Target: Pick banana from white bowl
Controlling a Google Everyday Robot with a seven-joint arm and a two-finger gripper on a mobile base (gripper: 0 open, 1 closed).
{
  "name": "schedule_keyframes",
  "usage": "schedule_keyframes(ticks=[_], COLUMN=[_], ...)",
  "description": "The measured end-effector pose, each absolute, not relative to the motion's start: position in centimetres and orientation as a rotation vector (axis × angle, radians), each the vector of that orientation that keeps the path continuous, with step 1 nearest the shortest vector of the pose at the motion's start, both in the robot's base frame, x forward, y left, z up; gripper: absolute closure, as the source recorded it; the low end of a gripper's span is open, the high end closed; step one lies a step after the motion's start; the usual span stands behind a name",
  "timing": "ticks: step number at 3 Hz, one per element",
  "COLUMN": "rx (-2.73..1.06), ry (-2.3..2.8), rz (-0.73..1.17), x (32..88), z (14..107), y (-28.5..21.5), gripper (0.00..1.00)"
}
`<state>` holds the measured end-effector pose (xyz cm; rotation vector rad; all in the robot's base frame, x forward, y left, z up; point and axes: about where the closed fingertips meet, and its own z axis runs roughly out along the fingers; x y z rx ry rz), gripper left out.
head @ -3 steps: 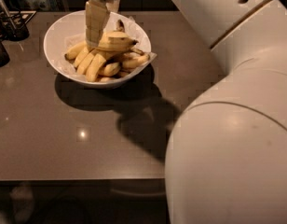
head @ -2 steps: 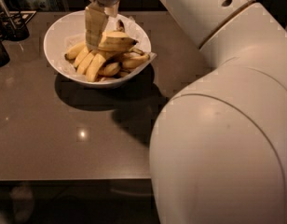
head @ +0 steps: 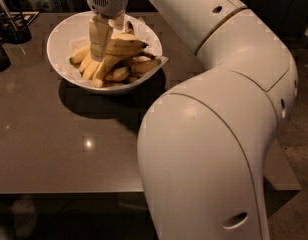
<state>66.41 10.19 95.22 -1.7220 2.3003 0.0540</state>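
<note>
Gripper (head: 108,41), top cut off by the frame edge, is lowered into glossy round white bowl (head: 61,31). Left end of curved yellow banana (head: 128,45) is covered. Grip is still open.

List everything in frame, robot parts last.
white bowl: 1, glossy white, back of the table, left of centre
banana: 1, yellow with dark stem, on top of the pile in the bowl
other bananas: several, yellow, heaped in the bowl beneath it; exact count unclear
table: 1, dark grey-brown, glossy, left and centre
dark holder: 1, black, far left corner of the table; contents unclear
arm: 1, white, fills the right side, reaches over the bowl
tool: 1, pale, down inside the bowl at the top banana
</note>
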Motion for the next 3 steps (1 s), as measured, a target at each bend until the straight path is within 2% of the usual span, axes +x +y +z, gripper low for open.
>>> schedule_keyframes(ticks=[3], rx=[-1.725], ry=[2.335], rz=[0.044], x=[66.93], z=[93.42], y=[10.19], gripper=[0.86])
